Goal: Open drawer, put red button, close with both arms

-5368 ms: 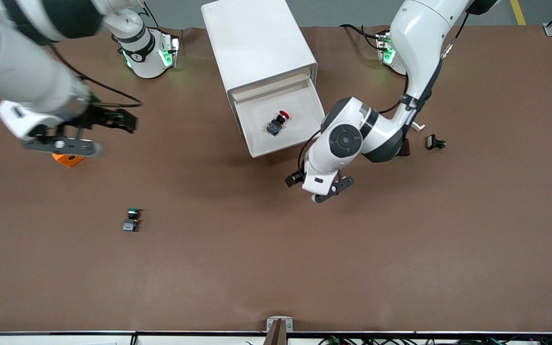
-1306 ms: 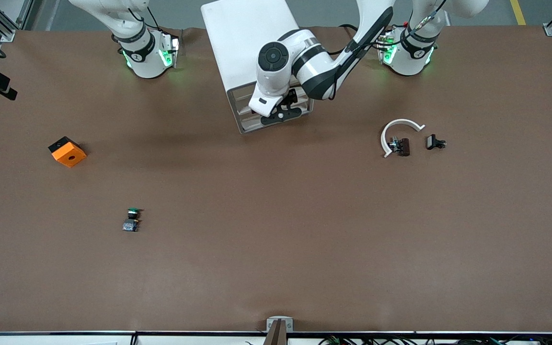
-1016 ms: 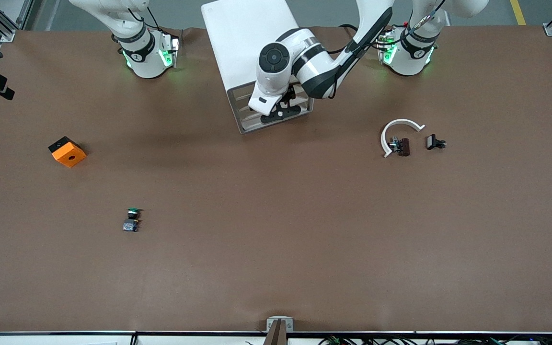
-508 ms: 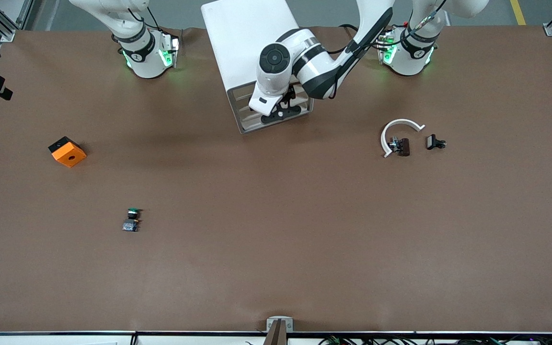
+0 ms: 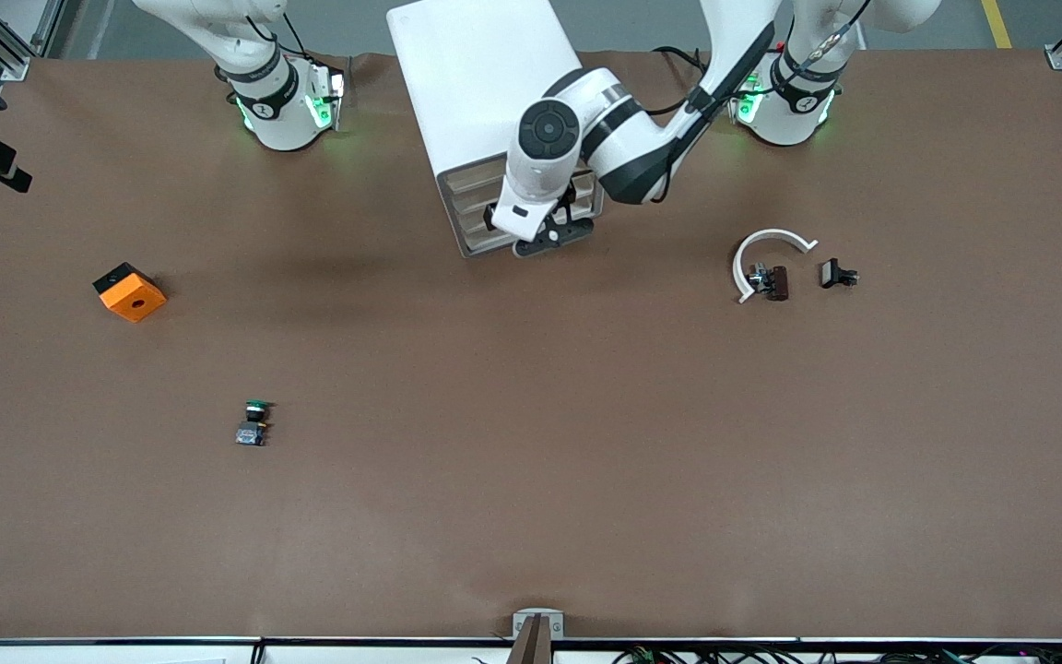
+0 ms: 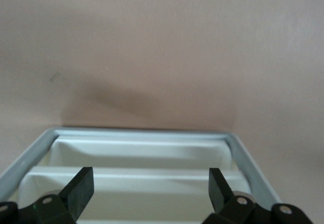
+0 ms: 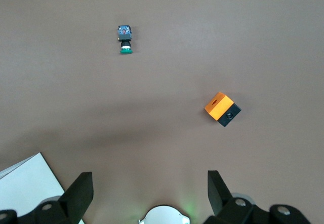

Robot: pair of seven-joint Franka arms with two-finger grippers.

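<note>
The white cabinet (image 5: 485,83) stands between the two arm bases. All its cream drawer fronts sit flush, so the drawer (image 5: 474,187) is shut. The red button is hidden. My left gripper (image 5: 549,235) hangs open just in front of the cabinet's face, with nothing between its fingers. In the left wrist view its fingertips (image 6: 81,189) frame the lower drawer fronts (image 6: 142,155). My right gripper (image 7: 149,193) is open and empty, raised high over the right arm's end of the table, and that arm waits.
An orange cube (image 5: 130,292) with a hole and a green-capped button (image 5: 254,424) lie toward the right arm's end. A white curved piece (image 5: 766,242) and two small dark parts (image 5: 775,282) (image 5: 837,274) lie toward the left arm's end.
The drawer that stood open with the red button in it is now shut. In the last half second my left gripper has drawn back a little from the cabinet's front. The right arm has lifted away.
</note>
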